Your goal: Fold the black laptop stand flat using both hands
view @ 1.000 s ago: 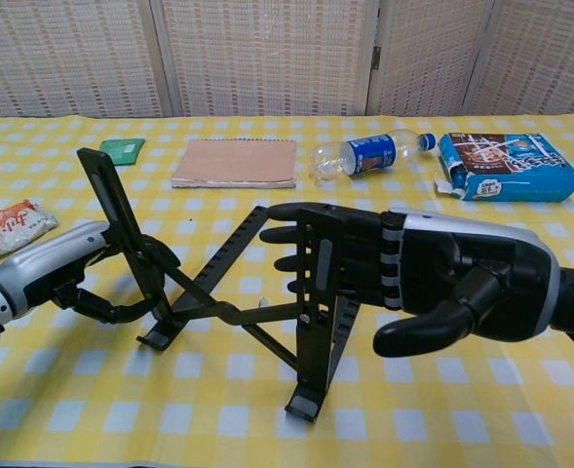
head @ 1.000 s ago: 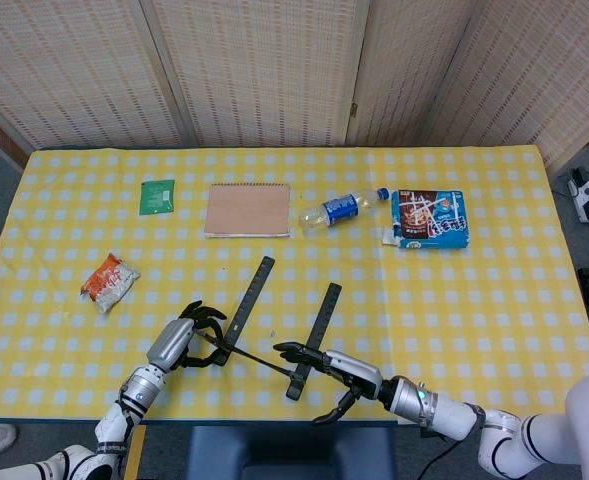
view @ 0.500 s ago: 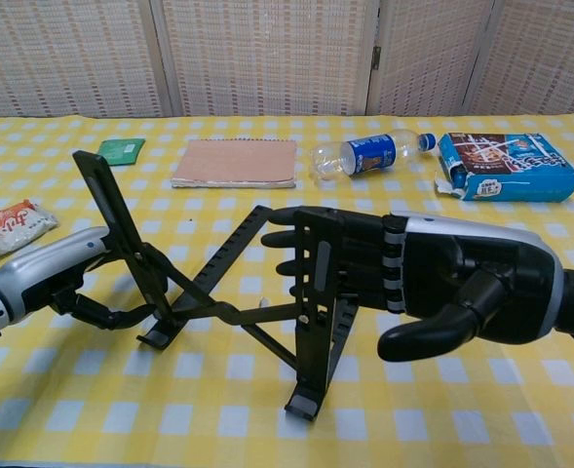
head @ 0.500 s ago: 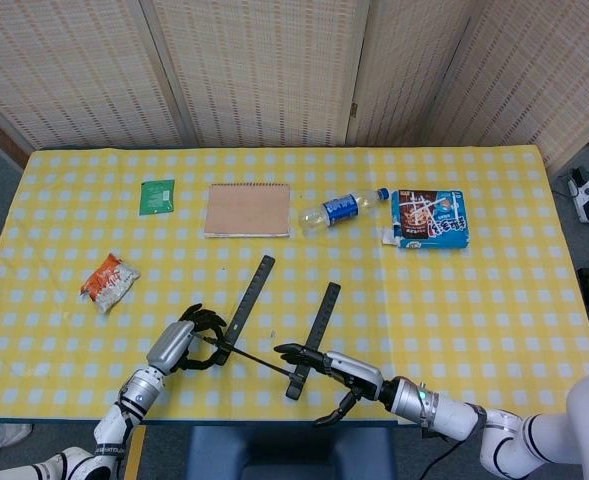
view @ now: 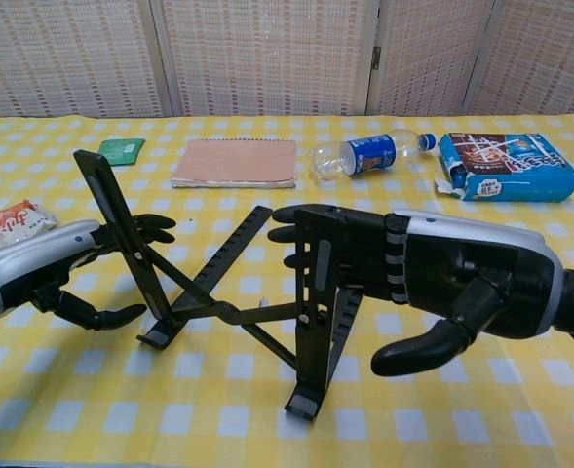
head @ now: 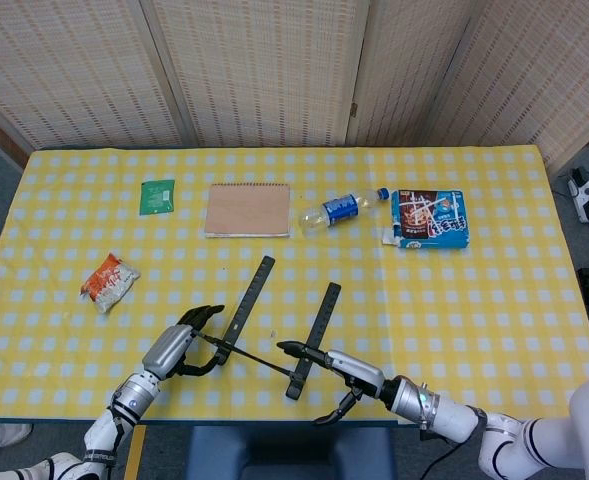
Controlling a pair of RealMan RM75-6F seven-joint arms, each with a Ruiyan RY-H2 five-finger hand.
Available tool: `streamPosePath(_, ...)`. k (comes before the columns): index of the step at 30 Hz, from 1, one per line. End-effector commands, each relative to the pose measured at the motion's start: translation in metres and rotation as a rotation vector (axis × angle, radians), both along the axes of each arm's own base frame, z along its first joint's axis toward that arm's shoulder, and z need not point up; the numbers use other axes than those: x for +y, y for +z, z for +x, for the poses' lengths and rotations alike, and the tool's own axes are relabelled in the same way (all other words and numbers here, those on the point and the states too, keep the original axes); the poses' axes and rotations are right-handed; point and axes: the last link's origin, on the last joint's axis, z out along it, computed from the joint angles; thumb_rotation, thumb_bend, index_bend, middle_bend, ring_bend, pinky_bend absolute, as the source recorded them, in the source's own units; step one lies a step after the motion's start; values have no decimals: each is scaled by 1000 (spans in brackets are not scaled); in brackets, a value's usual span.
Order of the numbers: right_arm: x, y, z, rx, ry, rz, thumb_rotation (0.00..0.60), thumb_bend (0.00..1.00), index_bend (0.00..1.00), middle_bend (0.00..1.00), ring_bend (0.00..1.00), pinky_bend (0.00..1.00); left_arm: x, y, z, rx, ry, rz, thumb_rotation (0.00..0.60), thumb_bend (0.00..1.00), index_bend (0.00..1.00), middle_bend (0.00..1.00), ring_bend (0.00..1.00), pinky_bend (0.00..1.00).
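The black metal folding laptop stand (view: 230, 310) is being kept unfolded near the front edge of the yellow checked tablecloth (head: 494, 290). Its right arm is being touched by the right hand (view: 433, 283), fingers extended. The left hand (view: 48, 278), fingers opening, is letting go of its left arm.

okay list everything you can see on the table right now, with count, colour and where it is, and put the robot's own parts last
Table: one, yellow-and-white checked cloth.
Laptop stand: one, black, unfolded, near edge.
Notebook: one, tan, far centre.
Green packet: one, far left.
Snack bag: one, orange and white, left.
Water bottle: one, clear with blue label, lying right of the notebook.
Box: one, blue and brown, far right.
Left hand: one, silver and black, at the stand's left rail.
Right hand: one, silver and black, fingers against the right rail.
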Motion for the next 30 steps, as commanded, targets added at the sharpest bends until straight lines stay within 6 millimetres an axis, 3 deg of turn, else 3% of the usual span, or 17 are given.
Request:
streamPosePath(1, -1, -7, 9, 9, 0, -83, 598, 162, 0, 0, 0, 0, 0, 6, -1, 10, -6, 22, 600, 407, 26, 93, 0, 0)
streamPosePath(14, -9, -21, 29, 6, -48, -207, 600, 208, 0, 0, 0, 0, -6, 27, -14, 32, -3, 63, 600, 406, 15, 82, 0, 0)
streamPosePath(30, -25, -18, 12, 29, -146, -276, 600, 208, 0, 0, 0, 0, -11, 32, -20, 32, -10, 53, 600, 407, 15, 82, 0, 0)
